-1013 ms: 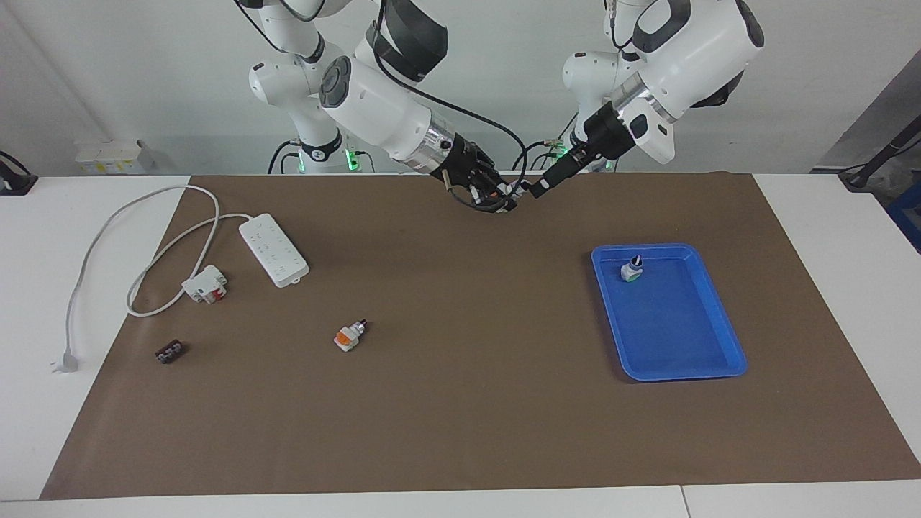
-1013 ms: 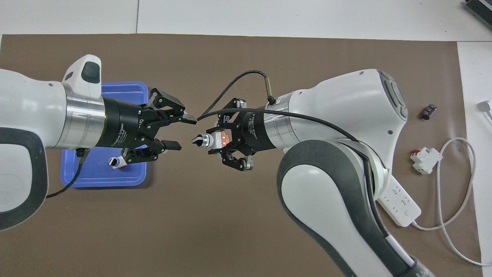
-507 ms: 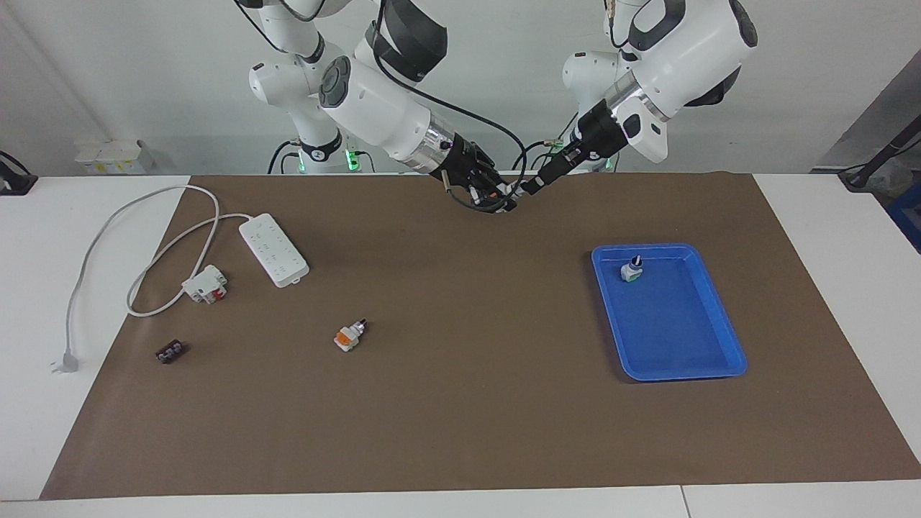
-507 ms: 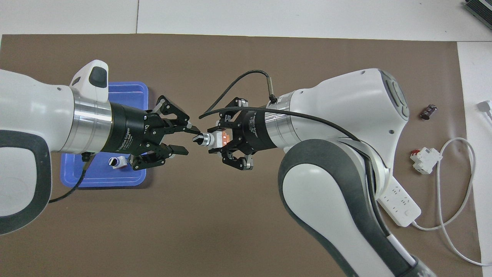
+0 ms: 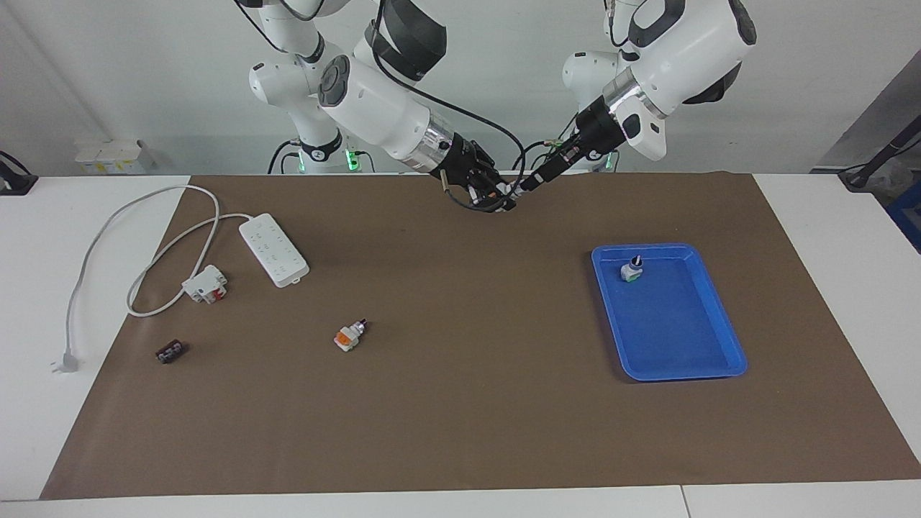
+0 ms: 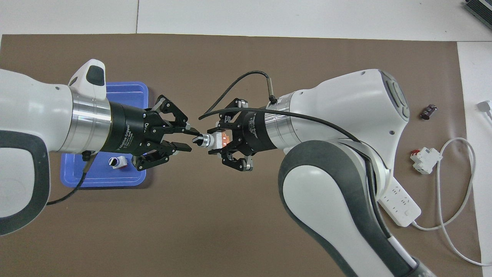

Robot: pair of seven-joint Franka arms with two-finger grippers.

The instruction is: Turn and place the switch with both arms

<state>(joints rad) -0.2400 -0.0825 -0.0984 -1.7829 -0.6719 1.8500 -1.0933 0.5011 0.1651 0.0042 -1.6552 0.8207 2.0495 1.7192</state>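
Note:
The switch (image 6: 213, 140), with white body, orange section, silver collar and black knob, is held above the brown mat, my right gripper (image 6: 222, 143) shut on its body. The knob points at my left gripper (image 6: 191, 140), whose fingertips (image 6: 187, 146) stand a little apart at either side of the knob's end. I cannot tell whether they touch it. In the facing view the two grippers meet in the air over the mat's edge by the robots, right gripper (image 5: 496, 197) and left gripper (image 5: 524, 187).
A blue tray (image 5: 683, 345) at the left arm's end holds a similar switch with a green base (image 5: 631, 270). Another orange-and-white switch (image 5: 349, 334) lies mid-mat. A power strip (image 5: 274, 250), white-and-red block (image 5: 206, 283) and small black part (image 5: 170, 352) lie at the right arm's end.
My left gripper has moved up to the held switch, and its fingers have narrowed about the knob. The right gripper and the switch have stayed put.

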